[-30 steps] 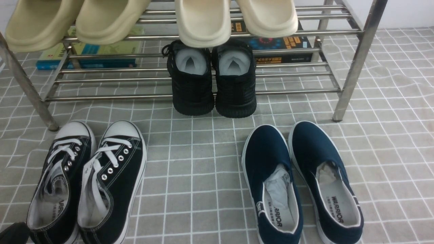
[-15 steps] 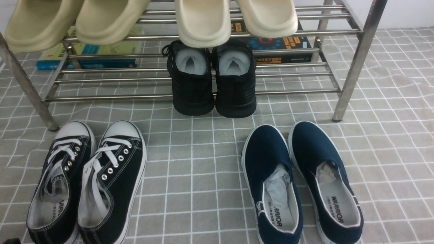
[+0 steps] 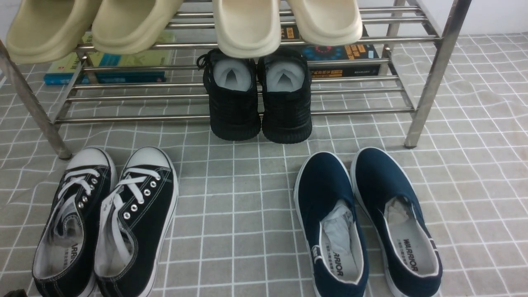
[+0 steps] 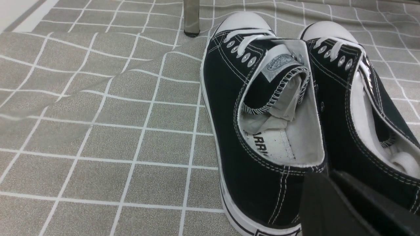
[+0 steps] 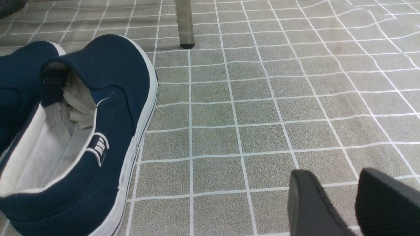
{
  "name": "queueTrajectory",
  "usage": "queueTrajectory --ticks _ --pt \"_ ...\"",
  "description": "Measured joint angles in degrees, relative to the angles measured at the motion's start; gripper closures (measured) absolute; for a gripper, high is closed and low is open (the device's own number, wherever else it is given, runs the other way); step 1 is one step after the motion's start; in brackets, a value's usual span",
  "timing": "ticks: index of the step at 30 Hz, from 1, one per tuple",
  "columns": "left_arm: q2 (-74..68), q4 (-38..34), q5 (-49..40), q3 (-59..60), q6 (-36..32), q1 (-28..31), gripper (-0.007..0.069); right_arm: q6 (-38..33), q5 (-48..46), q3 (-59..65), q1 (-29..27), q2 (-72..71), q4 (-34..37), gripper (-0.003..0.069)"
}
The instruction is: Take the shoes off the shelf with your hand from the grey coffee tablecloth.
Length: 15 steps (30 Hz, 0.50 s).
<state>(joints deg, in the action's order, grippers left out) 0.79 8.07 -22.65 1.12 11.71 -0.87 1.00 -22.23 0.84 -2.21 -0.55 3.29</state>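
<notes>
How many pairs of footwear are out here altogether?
5 pairs: two pairs of cream slides on the shelf's top tier, black knit sneakers on the lower tier, black canvas shoes and navy slip-ons on the tablecloth. More could lie outside the frame.

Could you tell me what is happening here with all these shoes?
A two-armed robot is clearing shoes off a steel shelf onto the grey checked tablecloth. The black canvas sneakers and a pair of navy slip-ons sit on the cloth in front of the shelf. All-black knit sneakers remain on the lower tier, with beige slippers above. The left claw sits shut just behind the canvas pair, holding nothing; the right claw hovers slightly open beside the slip-ons.
</notes>
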Motion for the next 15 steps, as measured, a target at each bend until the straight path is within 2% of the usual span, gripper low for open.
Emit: queueTrajectory --ticks 9,15 --pt "0.0 0.0 0.22 0.07 0.0 4.02 0.0567 0.0 0.0 0.0 0.0 0.0 0.0 0.042" --pt "0.0 0.0 0.22 0.07 0.0 4.18 0.056 0.0 0.0 0.0 0.0 0.0 0.0 0.042"
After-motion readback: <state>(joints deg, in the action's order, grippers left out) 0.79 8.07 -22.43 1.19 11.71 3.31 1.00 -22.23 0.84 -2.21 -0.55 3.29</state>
